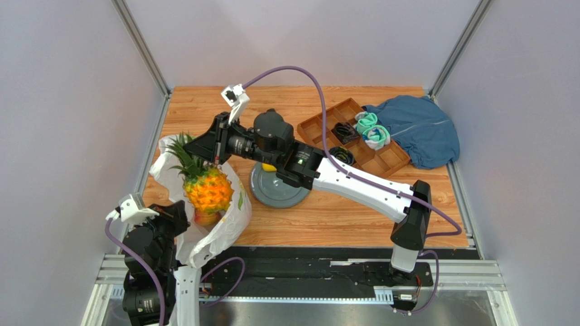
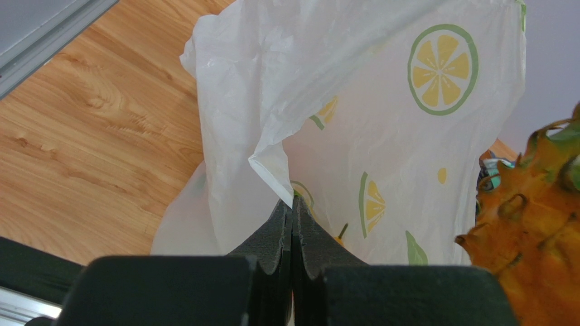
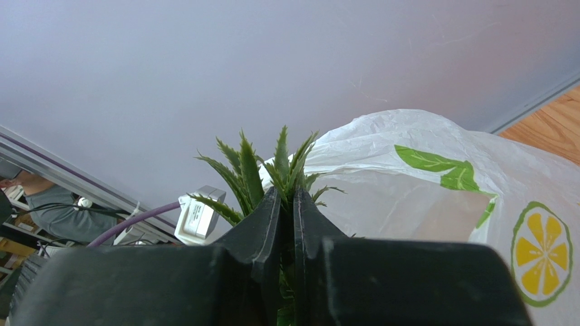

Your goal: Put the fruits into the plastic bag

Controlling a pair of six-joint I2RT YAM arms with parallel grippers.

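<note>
The white plastic bag (image 1: 228,221) with citrus prints lies at the table's left, its mouth held up. My left gripper (image 2: 293,204) is shut on the bag's edge (image 2: 272,170). My right gripper (image 3: 286,200) is shut on the green crown (image 3: 262,170) of the orange pineapple (image 1: 207,190), which hangs in the bag's mouth. The pineapple's orange body also shows at the right of the left wrist view (image 2: 534,224). A peach-coloured fruit (image 1: 204,218) sits just below the pineapple inside the bag. A yellow fruit (image 1: 269,166) lies on the grey plate (image 1: 279,190), mostly hidden by the right arm.
A brown compartment tray (image 1: 354,136) at the back right holds rolled teal and black socks (image 1: 371,129). A blue cloth (image 1: 419,129) lies beside it at the right edge. The right arm reaches across the table's middle above the grey plate.
</note>
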